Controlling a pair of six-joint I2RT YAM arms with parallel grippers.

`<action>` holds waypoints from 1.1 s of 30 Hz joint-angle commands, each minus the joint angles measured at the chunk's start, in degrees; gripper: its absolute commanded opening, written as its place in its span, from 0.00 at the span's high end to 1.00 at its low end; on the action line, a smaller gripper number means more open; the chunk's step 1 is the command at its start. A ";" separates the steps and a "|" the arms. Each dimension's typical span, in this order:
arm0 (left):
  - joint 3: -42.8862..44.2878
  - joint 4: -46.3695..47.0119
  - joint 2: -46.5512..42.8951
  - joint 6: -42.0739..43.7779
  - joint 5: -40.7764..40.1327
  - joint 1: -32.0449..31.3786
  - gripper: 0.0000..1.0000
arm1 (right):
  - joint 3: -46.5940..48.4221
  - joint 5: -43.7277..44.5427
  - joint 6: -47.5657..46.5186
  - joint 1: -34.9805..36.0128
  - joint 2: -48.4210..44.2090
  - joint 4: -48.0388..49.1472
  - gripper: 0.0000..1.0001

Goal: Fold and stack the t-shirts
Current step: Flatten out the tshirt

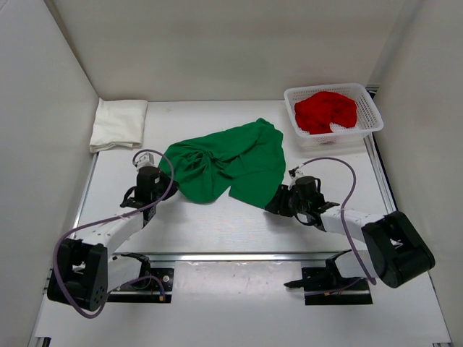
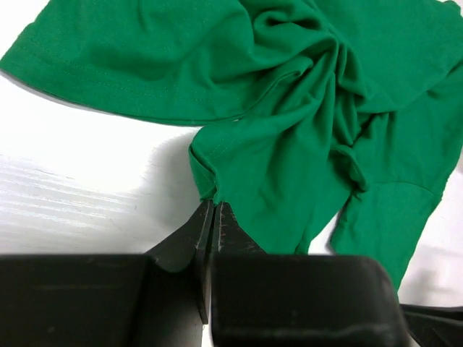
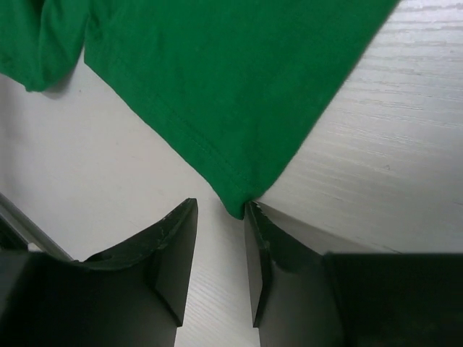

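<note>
You have the green t-shirt (image 1: pixel 224 163) lying crumpled on the bench (image 1: pixel 217 228). Your left gripper (image 2: pixel 215 206) is pinching a fold of its left edge, while your right gripper (image 3: pixel 221 210) stands spread, the shirt's hem corner between the fingertips but not clamped. The cream t-shirt (image 1: pixel 118 124) sits folded, close by, to the green one's far left. The red t-shirt (image 1: pixel 325 110) lies bunched in the white mesh basket (image 1: pixel 372 116), off to its far right.
</note>
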 commanded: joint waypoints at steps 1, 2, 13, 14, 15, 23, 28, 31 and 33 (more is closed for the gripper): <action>-0.97 -1.41 -2.36 0.98 1.33 0.22 1.00 | -0.10 1.10 1.03 0.19 2.67 -0.02 0.69; -1.32 -1.68 -2.54 1.07 2.03 0.40 1.00 | -0.19 1.19 1.03 -0.08 3.19 0.42 0.73; 9.45 -9.12 -7.01 5.27 1.77 -5.31 1.00 | 6.65 10.14 -3.44 0.97 -9.24 -9.73 1.00; 11.92 -10.63 -7.28 5.89 2.38 -5.49 1.00 | 8.06 11.55 -4.06 1.24 -11.37 -11.77 1.00; 16.12 -12.99 -8.24 6.42 3.52 -4.36 1.00 | 11.82 14.17 -5.63 2.11 -15.48 -15.79 1.00; 50.91 -27.41 -5.80 7.84 19.33 16.89 1.00 | 51.96 28.96 -20.13 3.44 -20.29 -36.64 1.00; 73.77 -33.66 0.34 7.13 20.76 22.02 1.00 | 80.25 28.70 -28.05 1.32 -9.05 -43.86 1.00; 78.64 -35.17 2.55 5.73 21.11 21.41 1.00 | 95.15 33.61 -33.49 8.26 -2.02 -45.71 1.00; 78.04 -33.94 2.82 5.02 20.58 21.58 1.00 | 103.57 29.10 -34.48 6.28 2.20 -46.24 1.00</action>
